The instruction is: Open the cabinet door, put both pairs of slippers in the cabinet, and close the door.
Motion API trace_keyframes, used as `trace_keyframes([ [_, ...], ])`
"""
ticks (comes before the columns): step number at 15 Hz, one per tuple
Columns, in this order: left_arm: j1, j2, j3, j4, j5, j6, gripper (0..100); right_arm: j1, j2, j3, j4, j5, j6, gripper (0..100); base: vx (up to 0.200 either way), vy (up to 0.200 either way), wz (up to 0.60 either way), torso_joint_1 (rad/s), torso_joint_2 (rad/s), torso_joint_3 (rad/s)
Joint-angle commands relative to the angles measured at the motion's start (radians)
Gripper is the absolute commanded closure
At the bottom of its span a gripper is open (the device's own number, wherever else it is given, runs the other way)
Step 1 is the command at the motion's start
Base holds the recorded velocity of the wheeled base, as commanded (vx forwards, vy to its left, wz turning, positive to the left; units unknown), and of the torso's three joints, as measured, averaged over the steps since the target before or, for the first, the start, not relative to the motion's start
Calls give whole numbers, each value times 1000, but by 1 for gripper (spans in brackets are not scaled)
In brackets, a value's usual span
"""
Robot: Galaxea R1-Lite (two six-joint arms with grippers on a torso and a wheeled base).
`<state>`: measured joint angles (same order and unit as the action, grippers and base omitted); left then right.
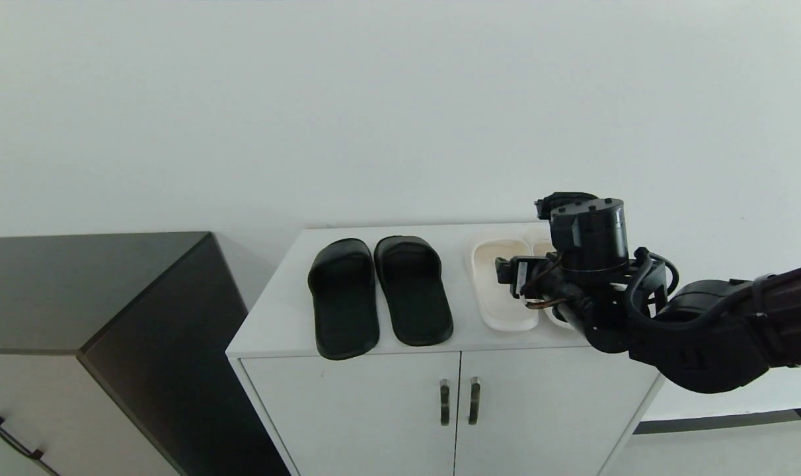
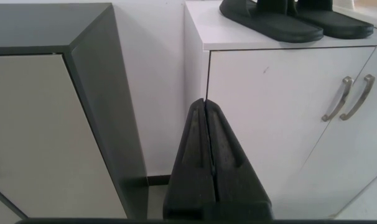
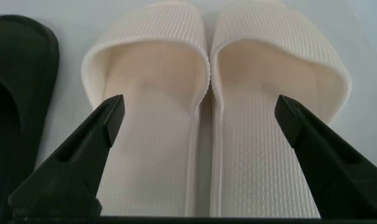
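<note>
Cabinet: the cabinet (image 1: 539,410) stands against the wall. Both doors are shut, and their handles (image 1: 445,402) meet at the centre seam.
Black pair: the black pair (image 1: 410,297) lies side by side on the cabinet top, toward your left.
White pair: the white pair (image 1: 499,291) lies on the same top, just beside the black pair on your right. Its two slippers touch along their inner edges.
Right gripper: the right gripper (image 3: 200,102) hangs over the white pair. Its fingers (image 3: 83,162) are spread wide and grip nothing.
Left gripper: the left gripper (image 2: 204,106) sits low beside the cabinet's left side. Its fingers are pressed together and empty.
Neighbour: a dark cabinet (image 1: 143,344) stands to your left of the white one.
Step in hand: judged from the pose, you are lining up a grasp on the white pair, though no door is open yet.
Next move: either lower and close across both white slippers so they lift as one, or first send the left gripper to a handle. Slippers carried off now would have nowhere to go.
Risk: a loose squeeze may catch one slipper only.
</note>
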<state>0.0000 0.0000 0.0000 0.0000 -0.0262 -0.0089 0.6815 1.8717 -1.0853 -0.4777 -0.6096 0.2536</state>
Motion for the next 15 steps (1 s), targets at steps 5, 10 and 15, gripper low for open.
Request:
trace_keyframes([
  [5,0,2,0,0,0,0,100,-85,76,-27,-53,85,-16,0,0,0,0,0,0,0],
  [10,0,2,0,-2,0,0,100,-109,124,-93,-87,123,-68,0,0,0,0,0,0,0],
  [15,0,2,0,0,0,-2,100,-117,167,-140,-88,123,-99,100,0,0,0,0,0,0],
])
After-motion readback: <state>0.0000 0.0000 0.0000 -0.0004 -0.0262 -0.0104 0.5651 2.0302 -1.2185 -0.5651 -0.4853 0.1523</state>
